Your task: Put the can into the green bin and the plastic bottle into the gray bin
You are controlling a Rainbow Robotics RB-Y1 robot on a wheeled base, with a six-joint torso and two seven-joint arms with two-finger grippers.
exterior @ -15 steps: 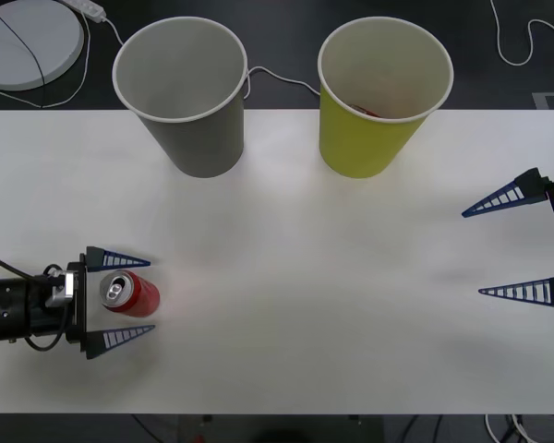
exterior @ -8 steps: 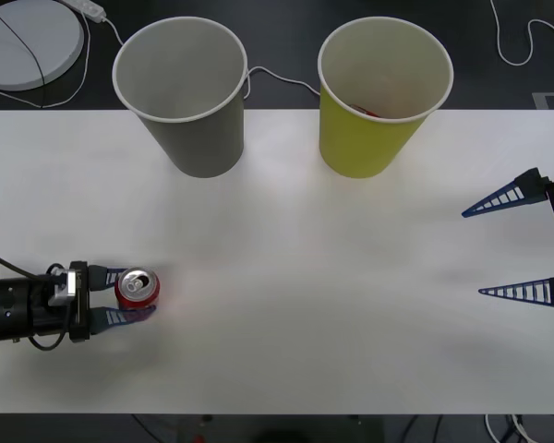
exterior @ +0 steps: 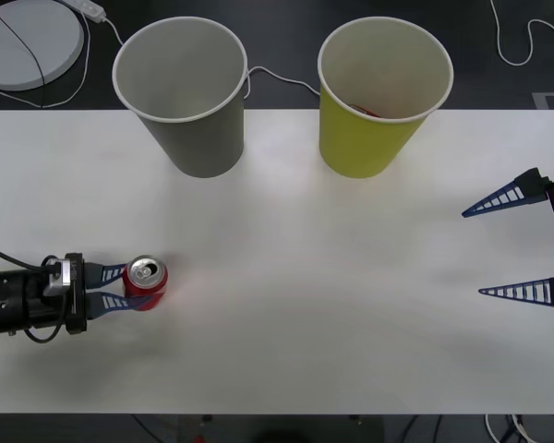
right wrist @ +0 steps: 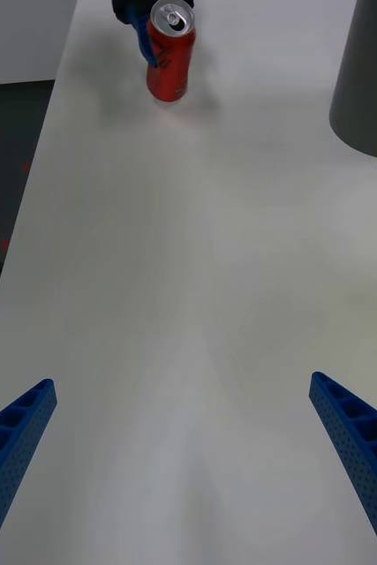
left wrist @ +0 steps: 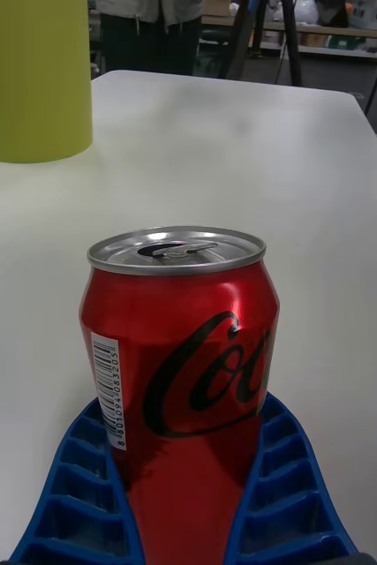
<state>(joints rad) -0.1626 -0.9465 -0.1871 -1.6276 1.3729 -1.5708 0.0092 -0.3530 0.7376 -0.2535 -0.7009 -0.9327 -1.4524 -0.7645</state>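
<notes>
The red can (exterior: 148, 281) stands upright near the table's front left, and my left gripper (exterior: 135, 286) is shut on its sides. In the left wrist view the can (left wrist: 184, 353) rises between the blue fingers (left wrist: 82, 481). The right wrist view shows the can (right wrist: 170, 53) far off with the left gripper (right wrist: 139, 28) behind it. The gray bin (exterior: 198, 138) and the green bin (exterior: 369, 143) stand side by side at the back. My right gripper (exterior: 473, 254) hangs open at the right edge, holding nothing. The plastic bottle is out of view.
Something red (exterior: 369, 113) lies inside the green bin. A white round disc (exterior: 28, 41) and cables (exterior: 282, 78) lie beyond the table's back edge. Bare white tabletop (exterior: 332, 277) stretches between the two arms.
The left gripper's fingers went from wide open around the can to shut on it. The can shifted slightly right and toward the back. The right arm has not moved.
</notes>
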